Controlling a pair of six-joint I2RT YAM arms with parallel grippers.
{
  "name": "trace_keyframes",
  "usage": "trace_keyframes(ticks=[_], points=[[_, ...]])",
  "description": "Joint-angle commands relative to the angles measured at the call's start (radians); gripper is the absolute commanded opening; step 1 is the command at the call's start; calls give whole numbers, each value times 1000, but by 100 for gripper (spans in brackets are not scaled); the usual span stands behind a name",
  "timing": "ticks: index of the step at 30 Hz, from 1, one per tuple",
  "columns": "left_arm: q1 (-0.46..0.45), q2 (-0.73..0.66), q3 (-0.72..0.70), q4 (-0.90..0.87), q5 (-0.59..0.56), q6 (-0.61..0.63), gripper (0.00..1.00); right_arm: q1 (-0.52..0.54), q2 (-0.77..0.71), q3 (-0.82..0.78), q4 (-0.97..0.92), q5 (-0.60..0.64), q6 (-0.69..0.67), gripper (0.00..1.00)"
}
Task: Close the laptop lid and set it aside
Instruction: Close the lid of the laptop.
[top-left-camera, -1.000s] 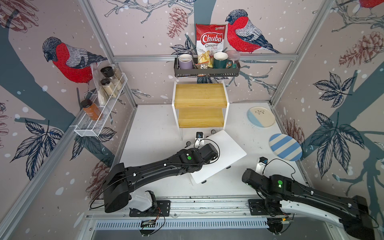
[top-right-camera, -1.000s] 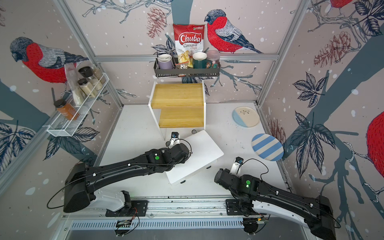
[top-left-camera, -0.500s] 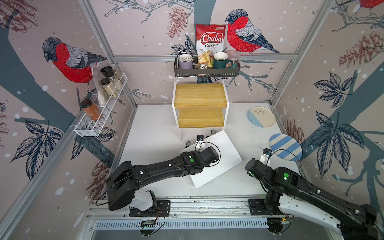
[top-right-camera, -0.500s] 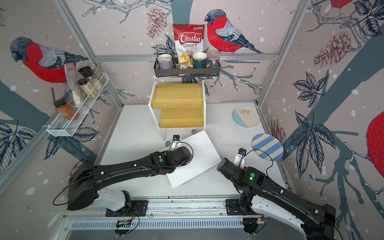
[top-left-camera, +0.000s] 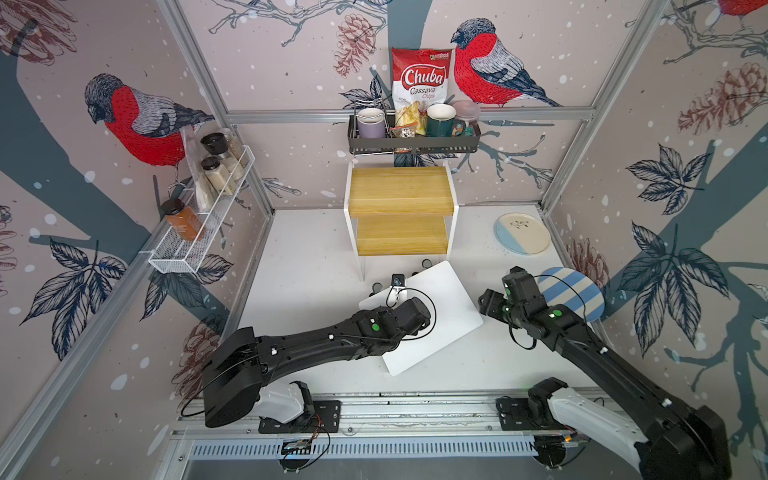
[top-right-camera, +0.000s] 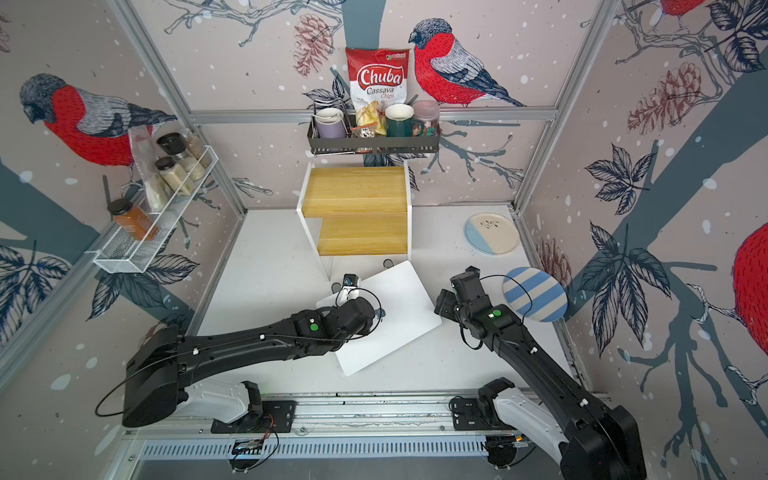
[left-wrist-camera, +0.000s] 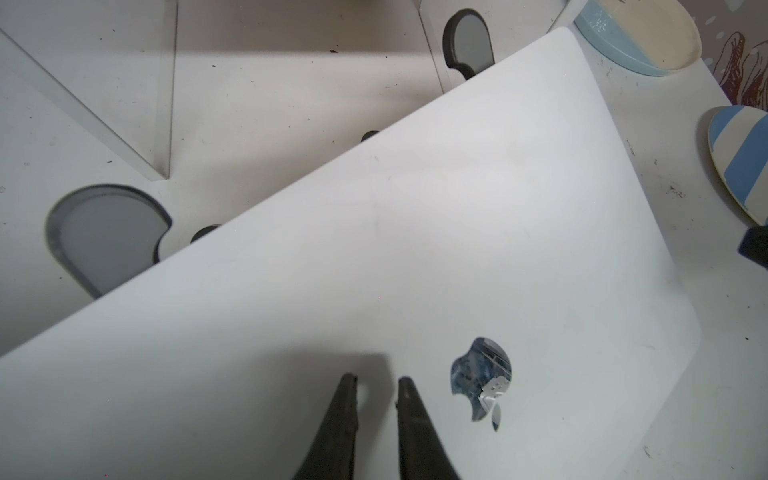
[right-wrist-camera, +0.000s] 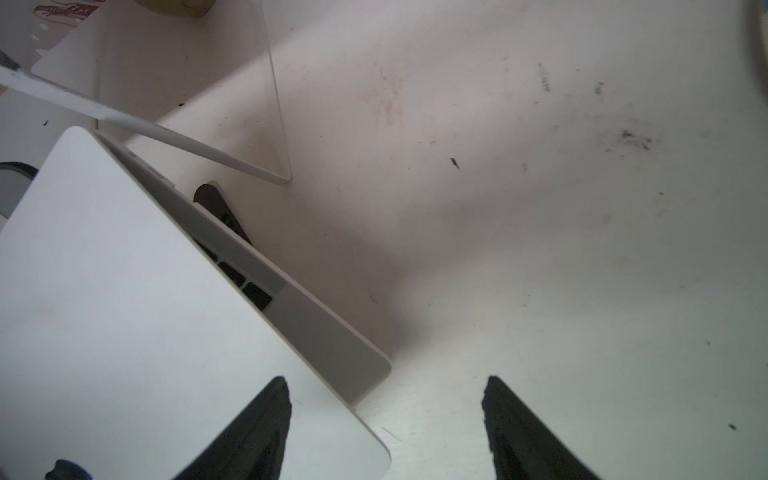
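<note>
In both top views the laptop lid (top-left-camera: 440, 307) (top-right-camera: 399, 316) shows as a white slab in the middle of the tabletop (top-left-camera: 311, 257), just in front of the wooden step shelf (top-left-camera: 399, 199). Its long axis runs on a slant, from my near left towards my far right. My left arm (top-left-camera: 332, 345) reaches across its left half, so that wrist hides my left jaws. My right arm (top-left-camera: 552, 328) stands just off the lid's right corner, between it and the striped plate (top-left-camera: 573, 291). Dark rounded feet of a stand (top-left-camera: 426, 263) peek out along the far edge.

In the left wrist view, my left jaws are parted only a slit and hold nothing. Their fingertips (left-wrist-camera: 349, 395) sit at or just above the lid's outer face, beside the apple logo (left-wrist-camera: 482, 378). I cannot tell whether they touch it.

In the right wrist view, my right jaws stand wide and empty. One of the fingertips (right-wrist-camera: 270, 415) is over the lid's corner and the other is over bare tabletop. Under the lid's short edge the laptop (right-wrist-camera: 324, 332) shows its base and a row of black keys (right-wrist-camera: 249, 286), so I judge the lid not quite shut on this side.

The left jaws are nearer for the last press down. The right jaws face the short end and are better placed to take that edge and slide the machine aside.
</note>
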Motion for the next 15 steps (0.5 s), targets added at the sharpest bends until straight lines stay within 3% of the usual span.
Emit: trace_keyframes(ticks=[1,6,10,15], points=[[6,26,7,-39,24,19,21,-13,63,36,78,-87,-120,74],[21,51,-1,-62,26,-4,22,-14,129,32,162,-122,-174,74],[28,-5,-26,-45,28,-11,22,-15,188,40,209,-128,-195,75],[29,-123,-56,-17,65,25,34,-15,236,40,285,-168,-200,75]])
